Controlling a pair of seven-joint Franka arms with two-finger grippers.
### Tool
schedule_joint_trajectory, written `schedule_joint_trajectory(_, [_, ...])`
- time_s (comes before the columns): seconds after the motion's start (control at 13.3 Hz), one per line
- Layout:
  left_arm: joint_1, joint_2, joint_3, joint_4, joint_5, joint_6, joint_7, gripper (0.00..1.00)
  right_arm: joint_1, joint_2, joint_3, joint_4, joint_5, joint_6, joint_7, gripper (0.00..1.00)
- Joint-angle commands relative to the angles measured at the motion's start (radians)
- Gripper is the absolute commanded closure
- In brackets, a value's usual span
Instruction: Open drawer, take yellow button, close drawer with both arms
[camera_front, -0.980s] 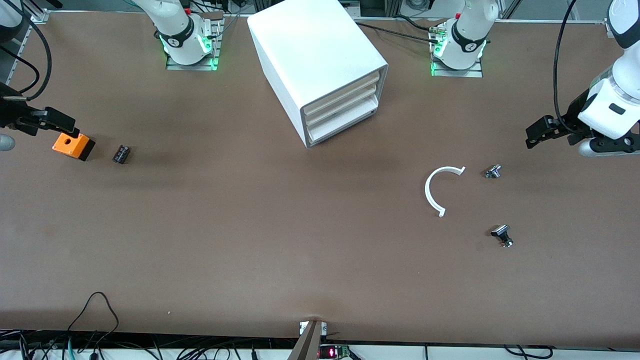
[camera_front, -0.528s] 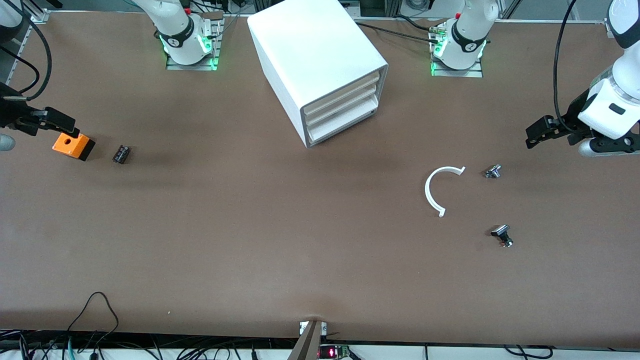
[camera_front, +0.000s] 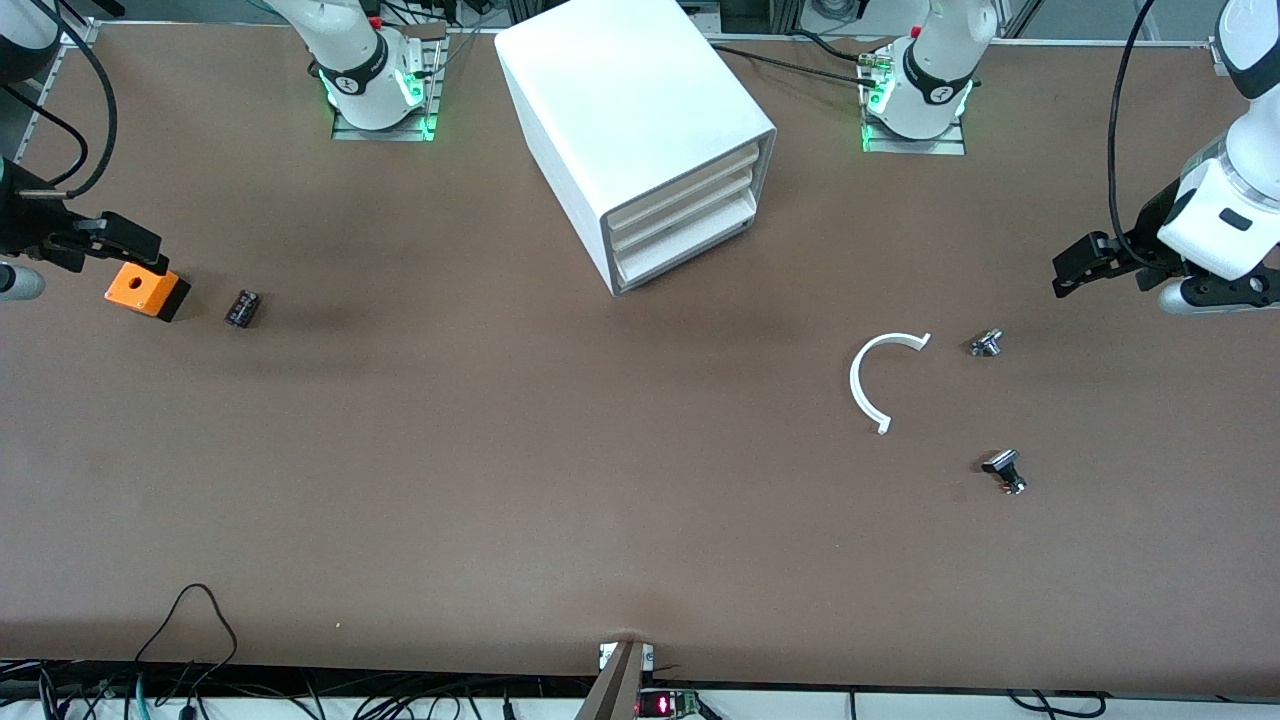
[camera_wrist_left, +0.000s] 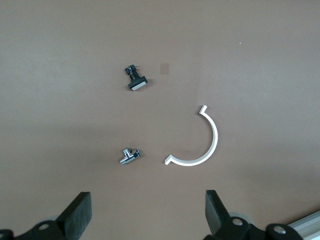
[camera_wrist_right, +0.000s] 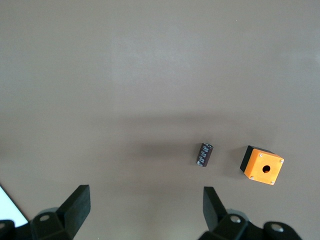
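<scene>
The white cabinet (camera_front: 640, 120) stands at the table's middle, near the robots' bases. Its uppermost drawer (camera_front: 690, 183) is shut, like the two below it. The orange-yellow button is in view. My left gripper (camera_front: 1068, 272) hovers open and empty over the table at the left arm's end; its wrist view (camera_wrist_left: 147, 215) shows both fingers wide apart above the white arc and two small buttons. My right gripper (camera_front: 145, 252) hovers open and empty over the orange-yellow button at the right arm's end; its wrist view (camera_wrist_right: 145, 207) shows the fingers spread.
A white C-shaped arc (camera_front: 872, 380), a small silver button (camera_front: 986, 343) and a black-and-silver button (camera_front: 1004, 470) lie near the left arm's end. A small black part (camera_front: 242, 307) lies beside the orange-yellow button. Cables hang at the table's front edge.
My right gripper has shifted slightly above the orange-yellow button. The left arm and the things on the table have not visibly moved.
</scene>
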Motion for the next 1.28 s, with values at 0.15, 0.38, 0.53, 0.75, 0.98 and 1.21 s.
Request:
schedule_joint_trajectory(0.15, [-0.002,0.017,0.000,0.027,0.014,-0.016,0.018,0.00,0.003,-0.025,-0.001,-0.016,-0.012,-0.006,-0.004,0.00])
schedule_joint_trajectory(0.38, [0.002,0.017,0.000,0.028,0.014,-0.016,0.019,0.00,0.003,-0.027,-0.001,-0.016,-0.012,-0.008,-0.004,0.00])
schedule_joint_trajectory(0.53, [-0.002,0.018,0.000,0.028,0.014,-0.016,0.018,0.00,0.003,-0.025,-0.001,-0.018,-0.012,-0.009,-0.004,0.00])
schedule_joint_trajectory(0.75, [-0.002,0.023,0.000,0.031,0.012,-0.016,0.016,0.00,0.003,-0.027,-0.001,-0.016,-0.012,-0.009,-0.004,0.00])
schedule_joint_trajectory(0.98, [-0.005,0.021,-0.002,0.036,0.009,-0.017,0.007,0.00,0.003,-0.027,-0.003,-0.018,-0.012,-0.009,-0.004,0.00])
schedule_joint_trajectory(1.21, [-0.008,0.041,-0.003,0.027,0.001,-0.016,0.018,0.00,0.003,-0.027,-0.003,-0.016,-0.012,-0.009,-0.004,0.00])
